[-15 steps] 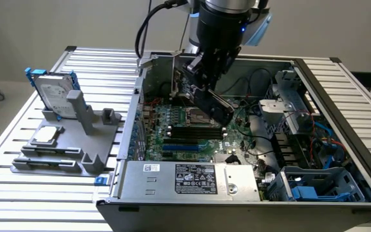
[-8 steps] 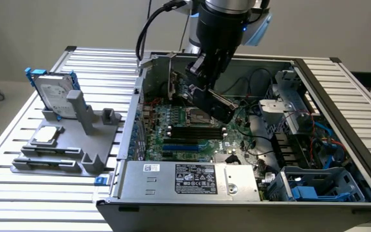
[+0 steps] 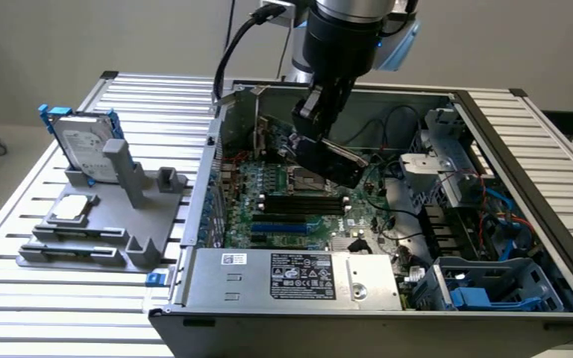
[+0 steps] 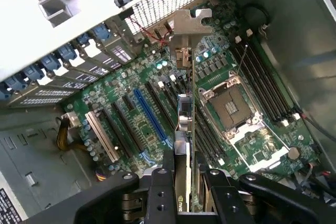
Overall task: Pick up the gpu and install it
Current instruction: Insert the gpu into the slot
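Note:
My gripper (image 3: 313,119) is shut on the gpu (image 3: 333,160) and holds it inside the open computer case (image 3: 510,112), above the large green motherboard (image 3: 297,212). In the wrist view the gpu (image 4: 182,150) appears edge-on between the two black fingers (image 4: 160,192). Its silver end bracket (image 4: 187,27) points toward the case's perforated rear wall. The card hangs over the memory slots, between the blue slot (image 4: 150,117) and the CPU socket (image 4: 231,106). Whether its lower edge touches a slot is hidden.
On the slatted table, toward the exterior view's left, a grey fixture (image 3: 98,231) carries a silver hard drive with blue rails (image 3: 86,142). Inside the case are the power supply (image 3: 286,276), drive cages (image 3: 486,287), loose cables (image 3: 396,216) and memory slots (image 4: 265,80).

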Robot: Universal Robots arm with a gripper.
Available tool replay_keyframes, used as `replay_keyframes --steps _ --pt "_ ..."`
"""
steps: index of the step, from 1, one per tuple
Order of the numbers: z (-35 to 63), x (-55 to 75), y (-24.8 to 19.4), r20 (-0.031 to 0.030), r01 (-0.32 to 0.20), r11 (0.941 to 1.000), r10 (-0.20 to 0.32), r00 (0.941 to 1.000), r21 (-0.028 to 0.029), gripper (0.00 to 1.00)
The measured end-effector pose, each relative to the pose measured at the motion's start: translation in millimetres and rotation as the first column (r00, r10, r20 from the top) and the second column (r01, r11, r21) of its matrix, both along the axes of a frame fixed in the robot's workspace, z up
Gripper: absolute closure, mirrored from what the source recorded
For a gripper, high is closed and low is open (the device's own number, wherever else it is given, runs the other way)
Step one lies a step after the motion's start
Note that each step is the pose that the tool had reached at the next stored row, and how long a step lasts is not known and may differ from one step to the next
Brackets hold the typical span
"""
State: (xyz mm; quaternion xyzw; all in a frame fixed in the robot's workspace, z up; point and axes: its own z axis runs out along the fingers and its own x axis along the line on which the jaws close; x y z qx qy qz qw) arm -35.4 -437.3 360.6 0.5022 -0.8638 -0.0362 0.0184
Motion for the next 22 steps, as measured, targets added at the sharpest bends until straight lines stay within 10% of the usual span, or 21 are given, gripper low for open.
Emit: replay_keyframes --steps 11,22 --pt "-2.5 0.0 0.0 0.0000 -0.198 0.9802 0.198 0.9802 0.0000 0.73" --pt "-5.5 0.0 0.0 -0.0002 -0.389 0.9210 0.389 0.9210 -0.0002 0.73"
